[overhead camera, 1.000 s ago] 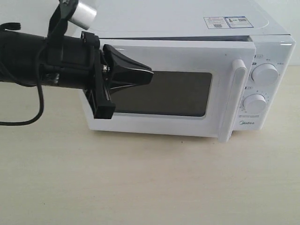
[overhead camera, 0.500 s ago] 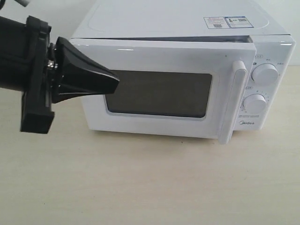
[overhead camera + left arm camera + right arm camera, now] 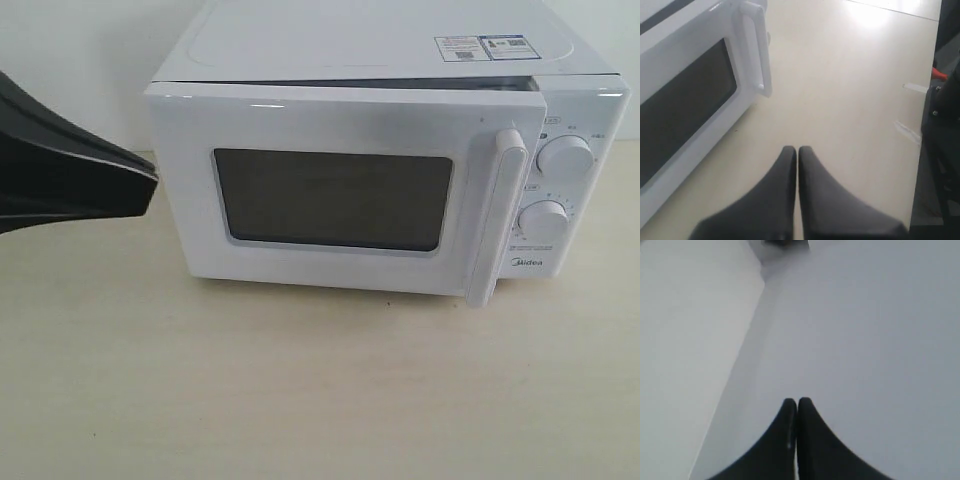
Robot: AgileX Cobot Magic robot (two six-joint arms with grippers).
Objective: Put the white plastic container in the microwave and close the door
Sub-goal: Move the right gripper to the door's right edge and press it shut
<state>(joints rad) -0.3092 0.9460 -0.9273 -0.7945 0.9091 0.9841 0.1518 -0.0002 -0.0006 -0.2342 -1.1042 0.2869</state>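
Observation:
The white microwave [image 3: 400, 60] stands on the pale table with its door [image 3: 330, 200] swung to against the front; a thin dark gap shows along the door's top edge. The bar handle [image 3: 505, 215] is on the door's right side, beside two dials [image 3: 565, 158]. The white plastic container is out of view. My left gripper [image 3: 150, 185] [image 3: 797, 149] is shut and empty, off the microwave's left side, apart from it. The left wrist view shows the door window [image 3: 685, 105] and handle [image 3: 757, 50]. My right gripper [image 3: 797, 401] is shut, with only plain grey-white surfaces before it.
Pale table top [image 3: 320, 390] stretches in front of the microwave. In the left wrist view the table's edge and dark equipment [image 3: 945, 125] lie at one side. Stickers [image 3: 480, 47] sit on the microwave's top.
My left gripper has drawn back leftward from in front of the door window to the view's left edge. The door stays as it was.

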